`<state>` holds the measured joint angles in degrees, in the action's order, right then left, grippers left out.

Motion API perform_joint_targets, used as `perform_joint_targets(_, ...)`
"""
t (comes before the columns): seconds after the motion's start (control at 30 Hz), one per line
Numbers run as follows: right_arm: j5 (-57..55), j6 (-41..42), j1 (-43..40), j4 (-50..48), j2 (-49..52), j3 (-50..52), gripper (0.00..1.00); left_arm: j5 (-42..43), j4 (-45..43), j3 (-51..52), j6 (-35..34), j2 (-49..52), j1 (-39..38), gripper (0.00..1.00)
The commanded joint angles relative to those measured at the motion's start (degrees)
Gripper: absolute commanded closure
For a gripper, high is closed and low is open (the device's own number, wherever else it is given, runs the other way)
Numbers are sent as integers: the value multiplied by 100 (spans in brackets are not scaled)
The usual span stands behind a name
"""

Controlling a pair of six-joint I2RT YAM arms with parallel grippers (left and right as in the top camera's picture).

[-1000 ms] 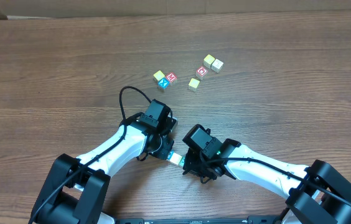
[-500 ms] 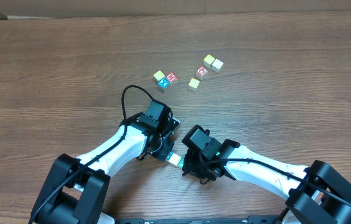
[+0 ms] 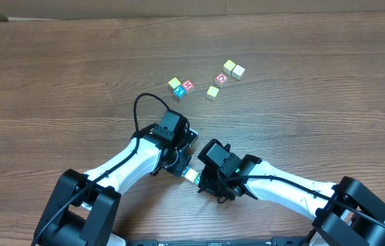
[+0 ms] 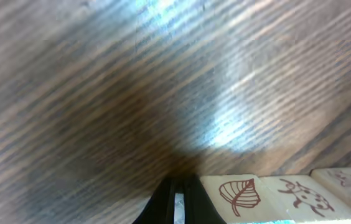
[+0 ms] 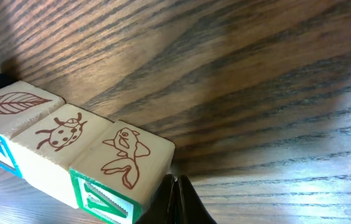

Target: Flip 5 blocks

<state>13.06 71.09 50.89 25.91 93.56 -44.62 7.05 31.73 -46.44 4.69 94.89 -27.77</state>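
Note:
A short row of three blocks point(image 3: 190, 173) lies on the table between my two grippers. In the right wrist view their top faces show a leaf point(image 5: 14, 102), a ladybug point(image 5: 60, 134) and a fish point(image 5: 129, 155); the fish block has a green letter side, the leaf block a blue one. My left gripper point(image 4: 177, 202) is shut, its tips against the leaf block point(image 4: 238, 194). My right gripper point(image 5: 177, 202) is shut with nothing in it, right beside the fish block's end. From overhead, the left gripper point(image 3: 182, 166) and right gripper point(image 3: 201, 181) flank the row.
Several more blocks lie farther back on the wooden table point(image 3: 56, 75): a yellow, blue X point(image 3: 179, 91) and red M point(image 3: 188, 85) cluster, a yellow-green one point(image 3: 212, 91), a red O point(image 3: 222, 78) and a pale pair point(image 3: 233, 69). A black cable point(image 3: 141, 102) loops off the left arm.
The right arm has edged slightly left toward the row of blocks. The left arm shifted a little early on, then held still. Both grippers stayed shut.

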Motion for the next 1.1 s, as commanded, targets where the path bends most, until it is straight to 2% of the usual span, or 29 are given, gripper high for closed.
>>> perform_joint_targets(0.0,57,120,55,-243,-31,-140,96,-192,-98,407,55,551,-111,96)
perform_joint_targets(0.17,63,125,94,-210,-31,-140,96,-275,-144,407,96,551,-114,96)
perform_joint_targets(0.7,28,975,168,-181,-4,-140,96,-256,-223,407,205,551,-114,96)
perform_joint_targets(1.07,-37,1110,275,-186,98,-140,96,-256,-391,407,306,551,-114,96)
